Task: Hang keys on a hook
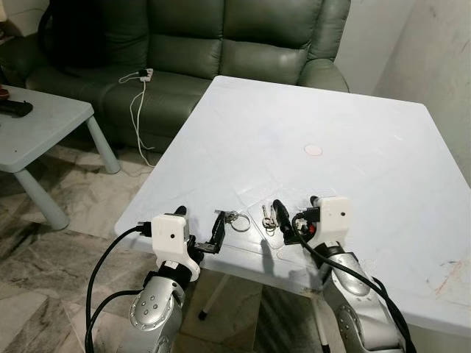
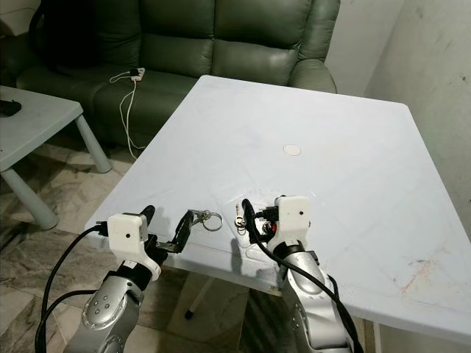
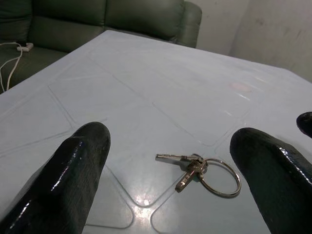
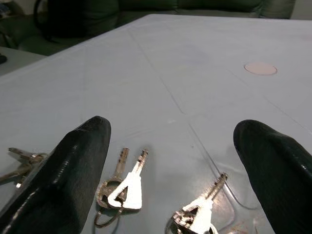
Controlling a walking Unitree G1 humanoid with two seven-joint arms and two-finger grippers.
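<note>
Fingers of the left gripper point(image 3: 165, 165) and right gripper point(image 4: 170, 161) are spread, low over the table point(image 1: 331, 110), keys point(image 3: 200, 170) lying at twelve o'clock of each.

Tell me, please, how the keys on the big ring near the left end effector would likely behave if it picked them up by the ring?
The keys on the big ring lie flat and loose on the white table, so they would probably dangle and swing. The thin metal ring looks hard and smooth, so it may slip between the open left end effector fingers. They are likely light.
</note>
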